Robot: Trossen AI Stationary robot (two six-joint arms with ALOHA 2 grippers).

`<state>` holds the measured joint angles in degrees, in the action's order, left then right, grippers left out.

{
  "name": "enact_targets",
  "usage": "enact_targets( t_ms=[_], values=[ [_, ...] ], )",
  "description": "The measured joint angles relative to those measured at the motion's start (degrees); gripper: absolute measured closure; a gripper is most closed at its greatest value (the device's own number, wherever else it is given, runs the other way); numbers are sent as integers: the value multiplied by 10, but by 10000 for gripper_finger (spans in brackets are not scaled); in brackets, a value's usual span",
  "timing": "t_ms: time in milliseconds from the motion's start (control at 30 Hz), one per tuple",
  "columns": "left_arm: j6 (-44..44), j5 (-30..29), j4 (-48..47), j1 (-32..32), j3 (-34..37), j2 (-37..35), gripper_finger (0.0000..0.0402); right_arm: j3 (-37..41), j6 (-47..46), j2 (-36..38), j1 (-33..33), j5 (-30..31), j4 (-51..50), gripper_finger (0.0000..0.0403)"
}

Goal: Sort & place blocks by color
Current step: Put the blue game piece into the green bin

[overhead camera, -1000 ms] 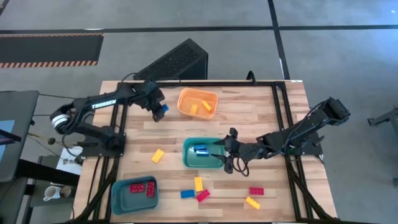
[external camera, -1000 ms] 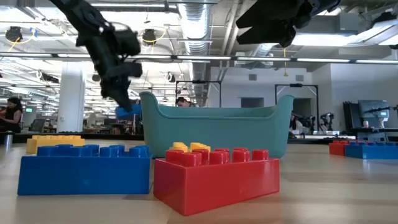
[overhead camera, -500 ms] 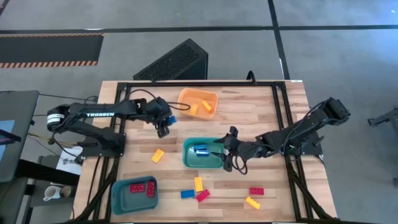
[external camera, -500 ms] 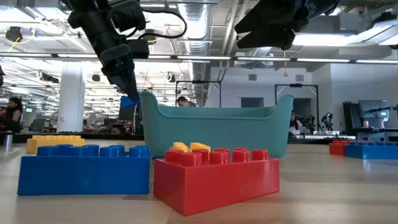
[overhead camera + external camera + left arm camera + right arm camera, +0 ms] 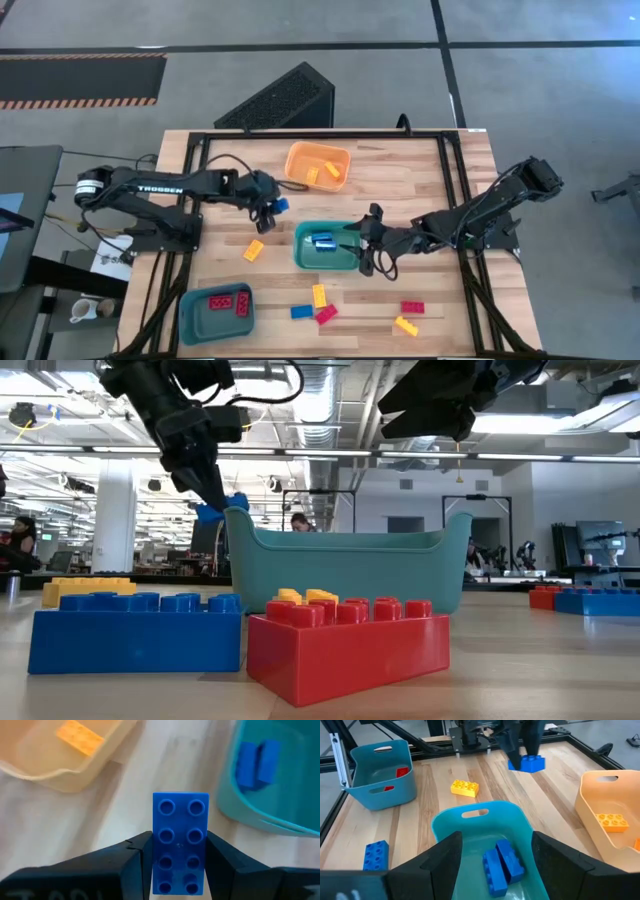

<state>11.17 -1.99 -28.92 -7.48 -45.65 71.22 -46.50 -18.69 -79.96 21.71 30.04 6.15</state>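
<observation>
My left gripper (image 5: 272, 204) is shut on a blue studded block (image 5: 282, 205) and hangs above the table between the orange bin (image 5: 318, 163) and the teal bin (image 5: 325, 247). In the low view the block (image 5: 222, 510) floats just beside the teal bin's rim (image 5: 236, 520). My right gripper (image 5: 362, 246) is open and hovers at the teal bin's right end, over two blue blocks (image 5: 502, 862) lying on the bin's floor. Yellow blocks (image 5: 322, 171) lie in the orange bin. Red blocks (image 5: 230, 301) lie in the blue bin (image 5: 215, 310). My left gripper pinches the blue block (image 5: 180, 842) between its two fingers (image 5: 132, 865), on the two long sides (image 5: 159, 857) at the end nearer the wrist. The fingers slant down from the table's left and lie along the block. The block is lifted clear, studs facing the wrist camera.
Loose on the wood lie a yellow block (image 5: 254, 250) left of the teal bin and, near the front edge, a yellow (image 5: 319, 295), a blue (image 5: 301, 311), two red (image 5: 326, 314) (image 5: 412, 307) and another yellow block (image 5: 405, 325). A black frame rims the table.
My left gripper has carried the blue block from beside the orange bin toward the table's near edge and right, closer to the teal bin, turning as it went. It has stayed shut on the block.
</observation>
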Motion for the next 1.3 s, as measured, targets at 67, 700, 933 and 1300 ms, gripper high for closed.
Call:
enact_targets(
  t_ms=[67,700,933,1300],
  values=[
    [24,0,0,29,0,0,302,0,-4,0,0,0,0,143],
    [13,20,173,129,-40,25,302,0,-14,0,-1,0,2,143],
    [20,63,243,148,-39,114,302,0,-14,19,19,8,-4,143],
    [16,74,253,138,-38,163,293,0,-14,25,21,26,-2,143]
  ],
)
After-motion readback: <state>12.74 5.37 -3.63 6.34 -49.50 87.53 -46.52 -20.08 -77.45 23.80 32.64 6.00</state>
